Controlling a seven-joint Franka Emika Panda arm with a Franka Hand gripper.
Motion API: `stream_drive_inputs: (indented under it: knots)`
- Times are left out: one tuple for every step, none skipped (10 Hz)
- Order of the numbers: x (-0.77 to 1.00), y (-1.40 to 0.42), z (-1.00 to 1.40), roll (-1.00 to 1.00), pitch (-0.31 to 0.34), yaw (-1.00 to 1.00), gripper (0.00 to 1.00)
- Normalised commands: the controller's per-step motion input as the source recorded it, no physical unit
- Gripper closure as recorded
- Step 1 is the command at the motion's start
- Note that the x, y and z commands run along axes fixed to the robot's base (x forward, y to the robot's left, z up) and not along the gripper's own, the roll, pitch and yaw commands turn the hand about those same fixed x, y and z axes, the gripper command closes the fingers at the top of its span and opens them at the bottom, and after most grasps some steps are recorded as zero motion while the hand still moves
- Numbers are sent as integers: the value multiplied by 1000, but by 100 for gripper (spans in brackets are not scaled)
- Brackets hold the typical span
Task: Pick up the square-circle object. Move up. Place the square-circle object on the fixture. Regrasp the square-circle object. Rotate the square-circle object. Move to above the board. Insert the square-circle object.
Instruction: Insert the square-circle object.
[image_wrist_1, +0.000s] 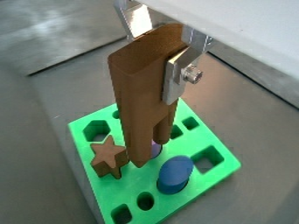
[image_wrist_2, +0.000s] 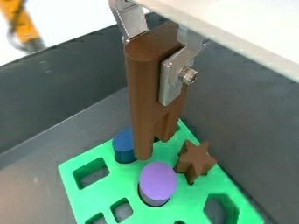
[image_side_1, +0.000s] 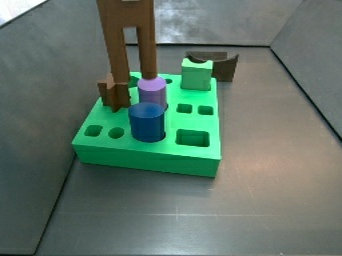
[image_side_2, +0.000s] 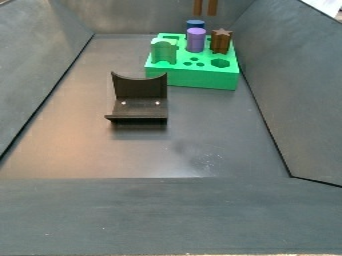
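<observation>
My gripper (image_wrist_1: 167, 54) shows silver plates around the plain brown square-circle object (image_wrist_1: 140, 96). Under it the board (image_side_1: 198, 150) is bright green, carrying a brown star peg (image_wrist_1: 107, 156), a blue peg (image_wrist_1: 174, 172), a purple peg (image_wrist_2: 158, 183) and a pale green peg (image_side_1: 198, 72). The fixture (image_side_2: 138, 98) is dark brown on grey floor (image_side_2: 174, 150).

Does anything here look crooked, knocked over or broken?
Nothing stands out. The hand holds the long brown bar upright over the green board. The star peg, blue peg and purple peg all stand straight in the board, and no damage shows.
</observation>
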Motion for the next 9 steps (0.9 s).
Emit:
stream_drive_inputs:
  knots:
    - [-380,-131,-146,-1,-50,-663,100]
    - [-594,-229,-143,0,-26,-451,100]
    - [-666,-243,-171,0,0,-380,100]
    - [-694,-203,-226,0,-16,-369,100]
    - [-557,-60,-200,-21,-59,-363,100]
    - [-291,0,-183,-71,-183,-257,100]
    - [-137,0,-229,-69,-149,-49,100]
    - [-40,-83,-329,-80,-53,0,100]
    - [0,-29,-431,-183,-37,0,100]
